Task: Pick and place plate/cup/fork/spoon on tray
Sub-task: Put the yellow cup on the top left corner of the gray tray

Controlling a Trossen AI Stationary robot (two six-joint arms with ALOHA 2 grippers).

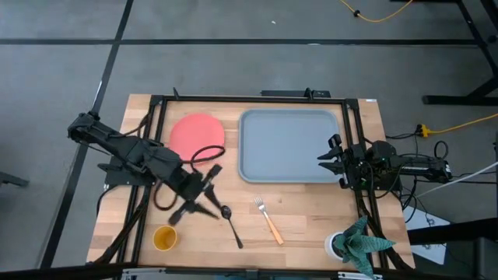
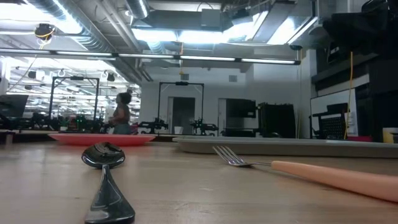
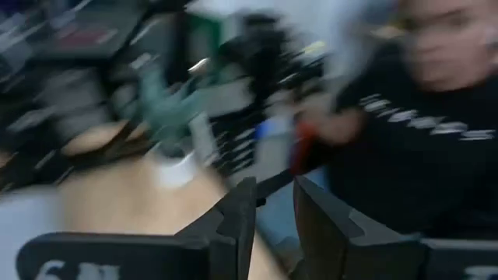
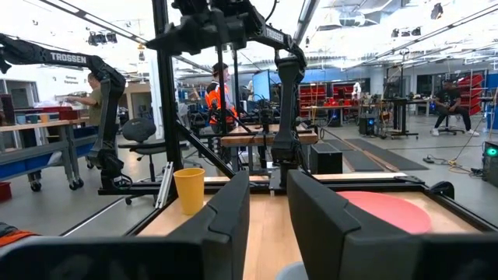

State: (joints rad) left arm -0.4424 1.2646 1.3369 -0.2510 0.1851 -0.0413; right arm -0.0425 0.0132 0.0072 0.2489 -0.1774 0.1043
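Observation:
The coral-red plate lies flat at the far left, beside the grey-blue tray. The dark spoon and the orange-handled fork lie on the bare wood near the front, and both show in the low view: spoon, fork. The yellow cup stands upright at the near left and also shows in the right wrist view. My left gripper is raised over the spoon's bowl, part open and empty. My right gripper is part open and empty at the tray's right edge.
A green plant in a white pot stands at the near right corner. A black frame rail runs along the table's far side. A person in a dark top shows beyond the table in the left wrist view.

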